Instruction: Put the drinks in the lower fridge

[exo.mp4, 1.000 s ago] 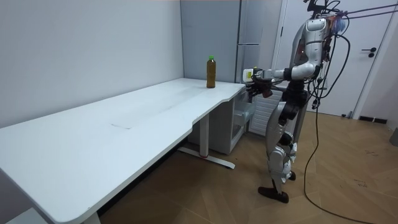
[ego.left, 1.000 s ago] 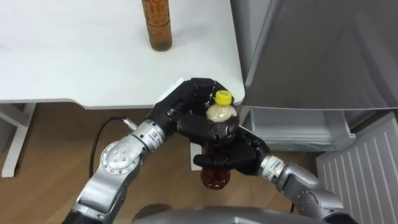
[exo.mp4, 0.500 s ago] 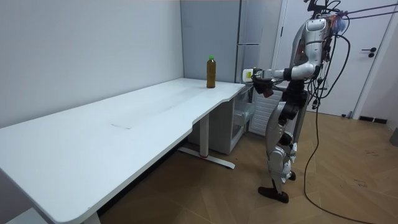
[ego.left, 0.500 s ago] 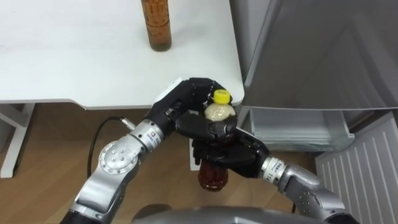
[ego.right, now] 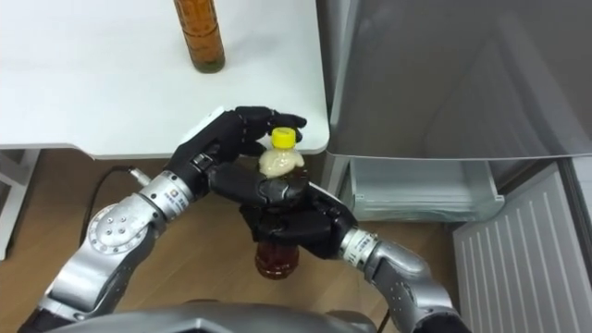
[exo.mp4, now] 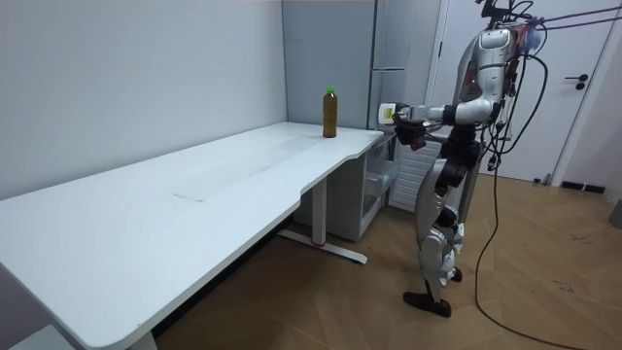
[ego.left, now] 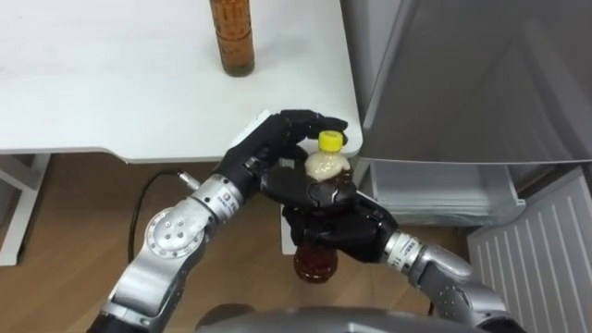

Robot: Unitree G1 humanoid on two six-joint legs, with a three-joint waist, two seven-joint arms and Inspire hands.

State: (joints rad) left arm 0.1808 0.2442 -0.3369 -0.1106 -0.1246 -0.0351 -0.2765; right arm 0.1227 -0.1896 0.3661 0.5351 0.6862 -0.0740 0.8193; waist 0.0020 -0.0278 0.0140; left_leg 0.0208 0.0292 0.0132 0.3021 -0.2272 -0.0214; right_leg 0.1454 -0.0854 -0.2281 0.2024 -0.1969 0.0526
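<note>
White flat-topped table (ego.left: 111, 83) lies left of and above the hands. A tall brown drink bottle with green cap (ego.left: 232, 37) stands upright on it, well above the left hand and apart from it.

Left hand (ego.left: 268, 157) is off the table's near corner. Its fingers arch lightly bent behind the cap and its thumb lies across the front below the neck, so it loosely brackets the top of a clear plastic bottle of brown drink with yellow cap (ego.left: 326, 165).

The bottle is upright in the air between both hands. Right hand (ego.left: 344, 231), just below the left hand and touching it, has its fingers wrapped round the bottle's body.

Grey metal fridge (ego.left: 481, 74) is right of both hands. Its lower compartment is open, with a white drawer (ego.left: 444, 194) near the right hand.

In the room view the robot stands at the table's end facing the fridge, with the bottle at waist height.
</note>
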